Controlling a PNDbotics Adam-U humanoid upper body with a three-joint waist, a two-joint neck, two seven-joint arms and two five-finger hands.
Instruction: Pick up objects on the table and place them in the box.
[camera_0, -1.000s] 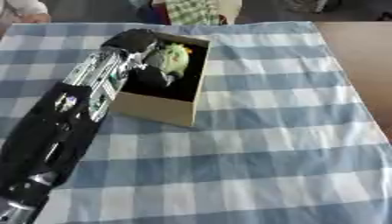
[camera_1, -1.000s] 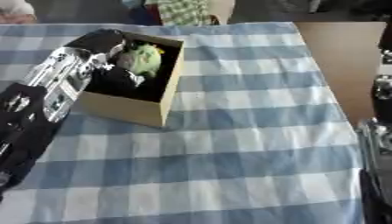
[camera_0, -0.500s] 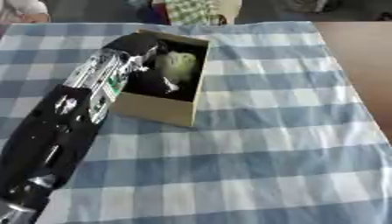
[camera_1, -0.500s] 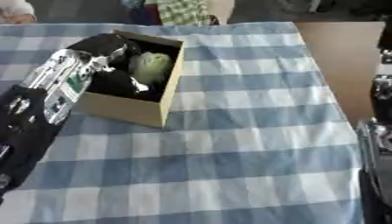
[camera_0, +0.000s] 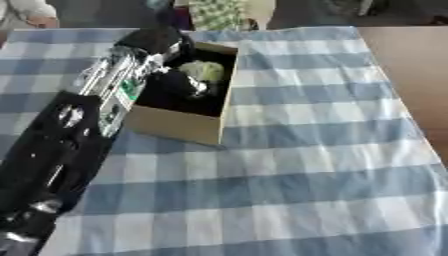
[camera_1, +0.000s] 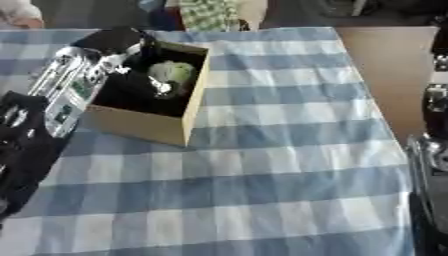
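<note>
Box (camera_0: 179, 125): cardboard, open top, dark inside, sitting on the checked tablecloth (camera_0: 297, 170) toward your left and far side. It looks light and thin-walled; you could shove it with the forearm, so mind the near-left wall.
Pale green thing (camera_1: 171, 71): lies inside the box, toward its far end. Rounded and lumpy; what it is cannot be made out. Judged soft and light, probably not fragile, likely to roll a little on the box floor.
Left hand (camera_0: 179, 82): reaches down into the box from the left rim, just beside the green thing. Dark fingers against a dark interior; you cannot tell whether they are curled round it, touching it or apart from it.
Right hand: only part of the right arm (camera_1: 430, 165) shows at the right edge of the right eye view. The hand itself is partly seen.
Where to hold: if you must take the green thing again, pinch across its widest part from above, not by an edge.
Cloth: no other loose item shows on it in either view.
Risk: snagging a box wall when you lift the arm out.
</note>
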